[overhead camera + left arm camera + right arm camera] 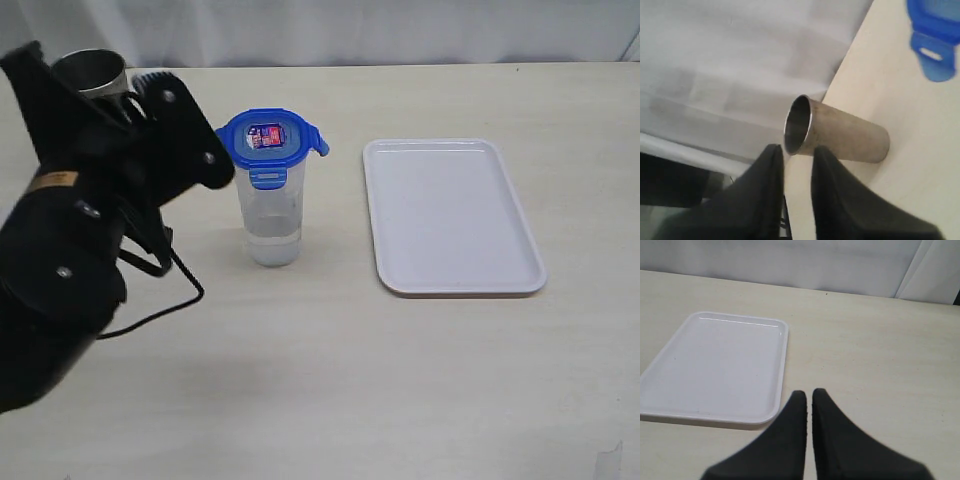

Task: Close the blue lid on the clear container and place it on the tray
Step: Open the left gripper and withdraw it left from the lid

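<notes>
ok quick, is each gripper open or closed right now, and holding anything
left gripper: partly open, jaws a little apart, nothing between them
right gripper: closed, holding nothing

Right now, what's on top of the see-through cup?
The blue lid sits on top of the clear container, with a small sticker on it. One flap sticks out sideways. The lid covers the rim, so the opening underneath cannot be seen.

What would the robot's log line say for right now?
blue lid: on clear container, one flap sticking out | clear container: upright beside tray | left gripper: open, empty | right gripper: shut, empty
</notes>
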Motion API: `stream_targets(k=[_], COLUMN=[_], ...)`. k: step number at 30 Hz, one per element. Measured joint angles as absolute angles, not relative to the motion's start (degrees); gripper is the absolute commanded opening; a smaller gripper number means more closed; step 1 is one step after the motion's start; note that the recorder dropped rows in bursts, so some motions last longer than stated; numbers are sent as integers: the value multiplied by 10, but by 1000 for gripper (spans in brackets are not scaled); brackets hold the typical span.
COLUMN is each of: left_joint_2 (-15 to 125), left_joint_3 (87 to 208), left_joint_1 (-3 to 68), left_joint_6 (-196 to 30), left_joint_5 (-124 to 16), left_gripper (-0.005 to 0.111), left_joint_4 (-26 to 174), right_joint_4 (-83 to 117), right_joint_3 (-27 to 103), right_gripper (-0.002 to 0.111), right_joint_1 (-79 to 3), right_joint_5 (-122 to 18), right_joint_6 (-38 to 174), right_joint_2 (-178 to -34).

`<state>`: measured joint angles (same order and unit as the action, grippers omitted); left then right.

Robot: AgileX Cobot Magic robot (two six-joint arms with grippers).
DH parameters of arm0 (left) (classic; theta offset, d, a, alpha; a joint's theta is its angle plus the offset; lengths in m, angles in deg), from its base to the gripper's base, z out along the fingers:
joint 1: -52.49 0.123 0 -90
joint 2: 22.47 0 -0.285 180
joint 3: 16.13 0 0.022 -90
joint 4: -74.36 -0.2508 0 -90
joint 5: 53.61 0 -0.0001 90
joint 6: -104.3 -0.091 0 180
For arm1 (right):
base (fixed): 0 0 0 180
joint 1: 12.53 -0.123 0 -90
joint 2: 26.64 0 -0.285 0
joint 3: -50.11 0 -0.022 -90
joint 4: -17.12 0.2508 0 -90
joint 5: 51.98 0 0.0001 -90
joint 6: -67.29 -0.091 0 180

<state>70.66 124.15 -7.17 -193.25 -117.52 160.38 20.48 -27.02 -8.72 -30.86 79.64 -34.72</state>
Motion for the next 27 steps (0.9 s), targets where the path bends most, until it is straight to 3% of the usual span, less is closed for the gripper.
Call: stream_targets(k=[1, 9, 15, 19, 27], left_joint_2=[695, 590, 552, 551, 605], left_joint_3=[1241, 1240, 1240, 1221, 1174], left_joint_1=[-59, 58, 178, 230, 381], left_joint_6=[-1924, -1763, -1369, -1059, -619], left_joint_5=[-1167, -923, -751, -790, -1040], left_gripper=[0, 0, 0, 0, 0], left_joint_4=[1604, 1552, 1217, 928, 434], right_joint_4=[205, 205, 205, 205, 205], right_joint_3=[-270, -270, -270, -270, -270], right_gripper=[4, 4, 4, 4, 4], right_joint_1=[-87, -87, -87, -87, -87], right_joint_5=[-309, -309, -309, -309, -309], right_joint_6=[796, 796, 796, 796, 796], right_joint_2=[-347, -347, -347, -347, -347])
